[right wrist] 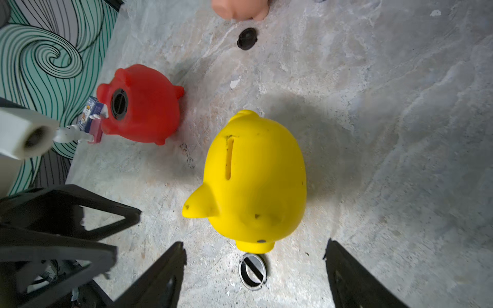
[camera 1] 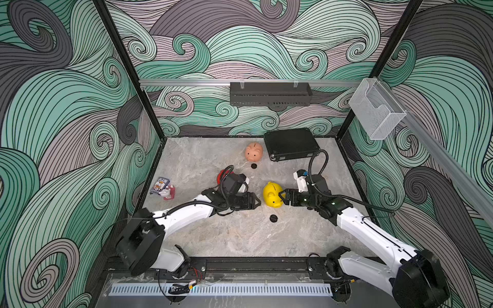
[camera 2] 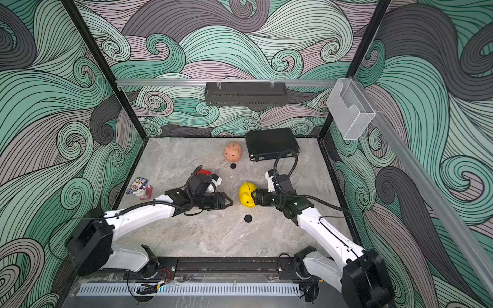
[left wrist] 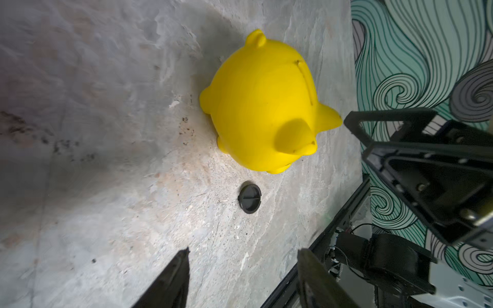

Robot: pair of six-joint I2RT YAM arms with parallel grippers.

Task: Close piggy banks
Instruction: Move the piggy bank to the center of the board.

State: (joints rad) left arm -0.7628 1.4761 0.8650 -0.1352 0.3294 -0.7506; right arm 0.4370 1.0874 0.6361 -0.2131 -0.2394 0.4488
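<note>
Nearest, two black fingers [right wrist: 170, 277] of the right gripper [camera 1: 283, 198], spread wide and holding nothing. Straight ahead of them the yellow piggy bank [right wrist: 256, 176], standing on its feet on the table [camera 1: 240, 240], coin slot up, snout toward this gripper, long axis in line with the approach. Just before the snout, a loose black plug [right wrist: 252, 270]. On the opposite side the left gripper [camera 1: 256, 202], also parted and empty, near but apart. Right arm clearly nearer. Belly hole hidden below, so probably needs tipping first. Red piggy bank [right wrist: 144, 106] on its side, already plugged; peach piggy bank [camera 1: 254, 152] far back.
</note>
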